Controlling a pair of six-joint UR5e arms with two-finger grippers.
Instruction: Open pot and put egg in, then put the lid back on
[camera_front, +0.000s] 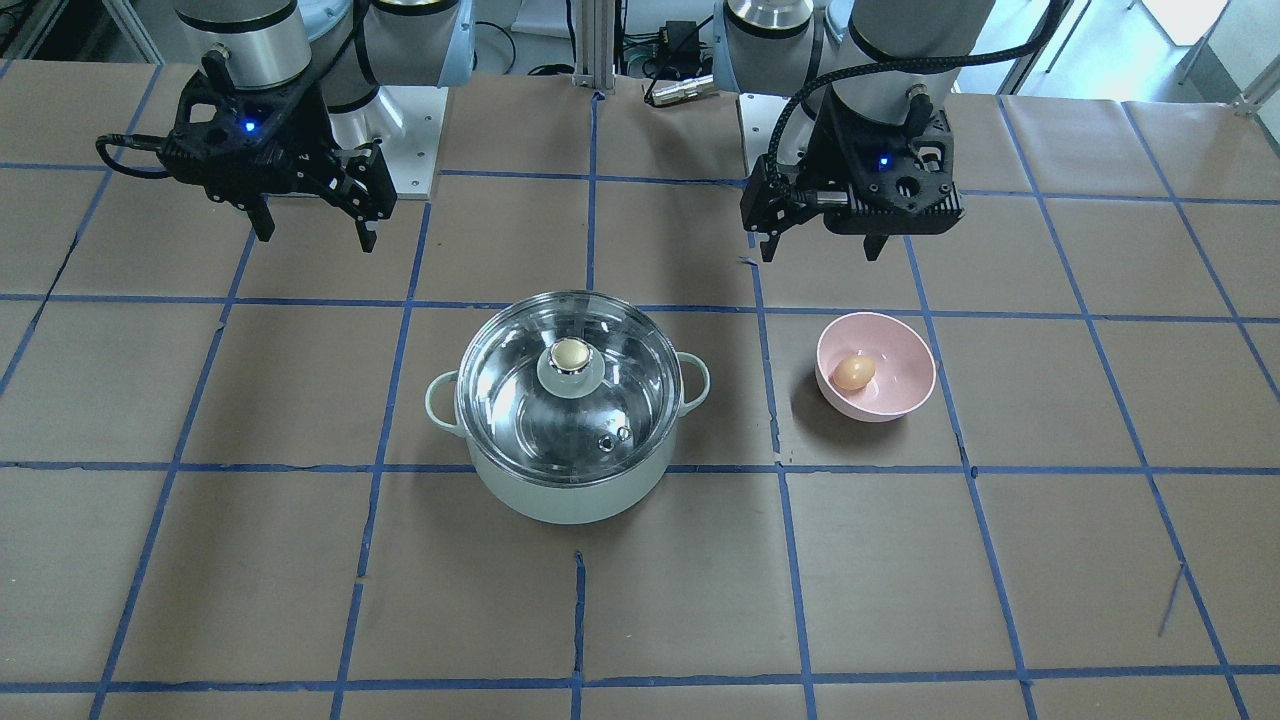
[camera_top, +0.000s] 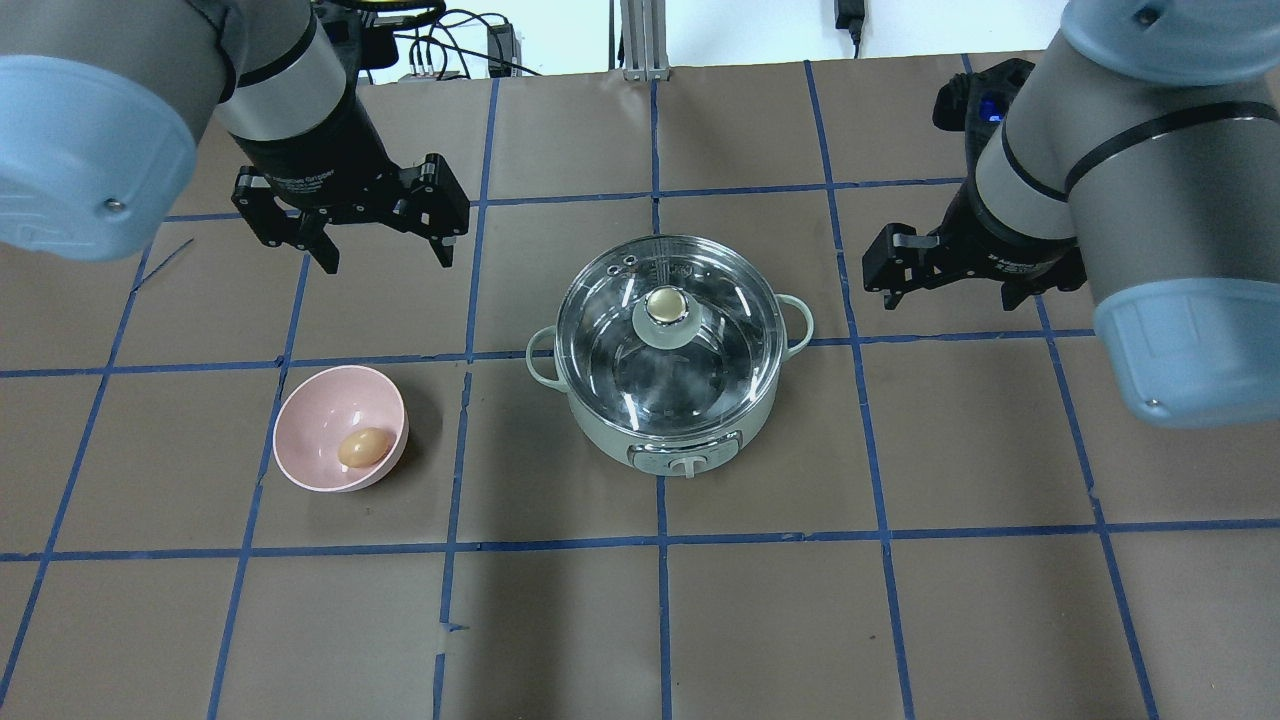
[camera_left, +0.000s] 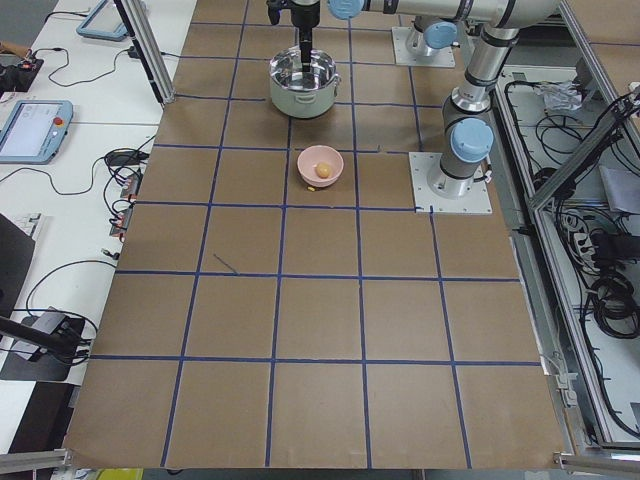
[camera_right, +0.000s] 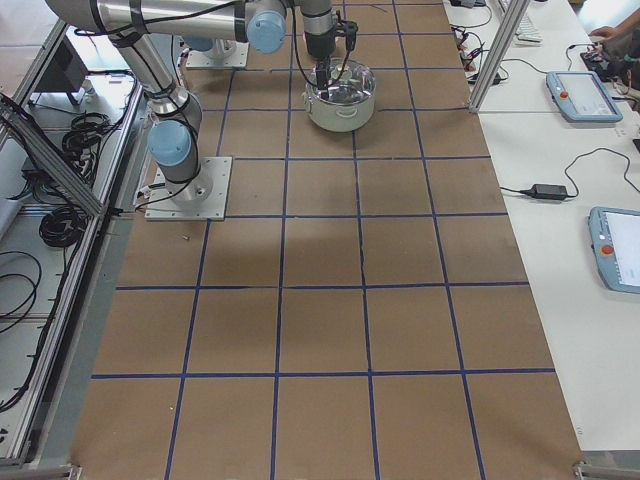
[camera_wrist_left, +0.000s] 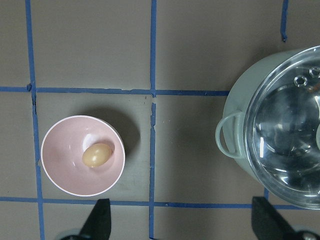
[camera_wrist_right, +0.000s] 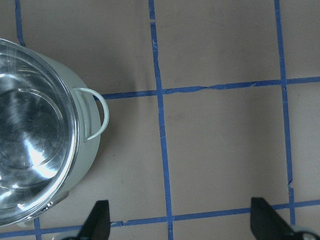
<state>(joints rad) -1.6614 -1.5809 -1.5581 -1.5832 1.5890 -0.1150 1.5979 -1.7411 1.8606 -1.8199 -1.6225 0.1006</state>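
Observation:
The mint-green pot (camera_front: 560, 495) stands at mid-table with the glass lid (camera_front: 520, 385) shut on it, golden knob (camera_front: 570, 353) on top. It also shows in the overhead view (camera_top: 600, 440) with the lid (camera_top: 610, 335). The tan egg (camera_front: 854, 372) lies in a pink bowl (camera_front: 900, 350), apart from the pot; it shows in the overhead view (camera_top: 363, 447) and the left wrist view (camera_wrist_left: 97, 155). My left gripper (camera_top: 388, 262) is open and empty, hovering behind the bowl. My right gripper (camera_top: 950, 298) is open and empty, beside the pot on the other side.
The pink bowl (camera_top: 320, 410) sits one grid square from the pot's loop handle (camera_wrist_left: 225, 137). The table is covered in brown paper with blue tape grid lines (camera_top: 660, 190). The arm bases (camera_front: 400, 130) stand at the robot's edge of the table.

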